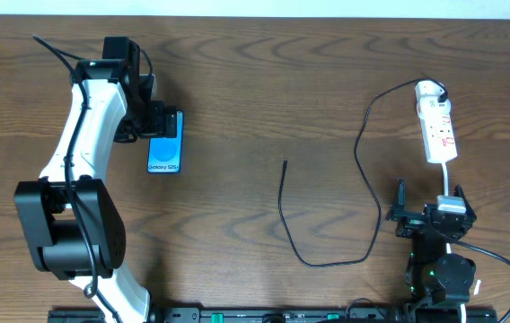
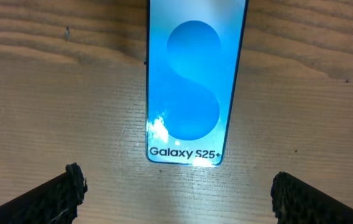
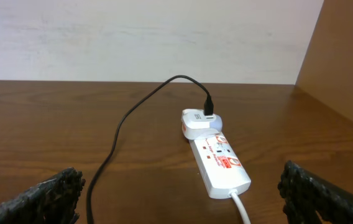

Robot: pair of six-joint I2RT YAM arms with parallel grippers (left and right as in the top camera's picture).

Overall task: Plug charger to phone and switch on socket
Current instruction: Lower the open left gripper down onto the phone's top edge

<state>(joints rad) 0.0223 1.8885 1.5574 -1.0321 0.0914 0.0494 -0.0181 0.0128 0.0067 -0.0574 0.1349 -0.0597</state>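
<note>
Wood worktop [image 1: 264,81]. Left gripper [image 2: 176,193] is wide open and empty at the phone [image 1: 164,148] near the left edge. Right gripper [image 3: 179,183] is also wide open and empty, facing the socket [image 1: 437,126] by the right edge. Phone lies flat, screen lit; "Galaxy S25+" reads most clearly from the left wrist. Charger [image 1: 364,144] loops mid-worktop. Only the overhead shows its tip [image 1: 285,162], loose and well apart from the phone.

A dark wood-grain tabletop [image 1: 264,81] meets a pale wall [image 3: 133,37] at its far edge, with a brown wooden panel [image 3: 344,56] rising along its right side.
</note>
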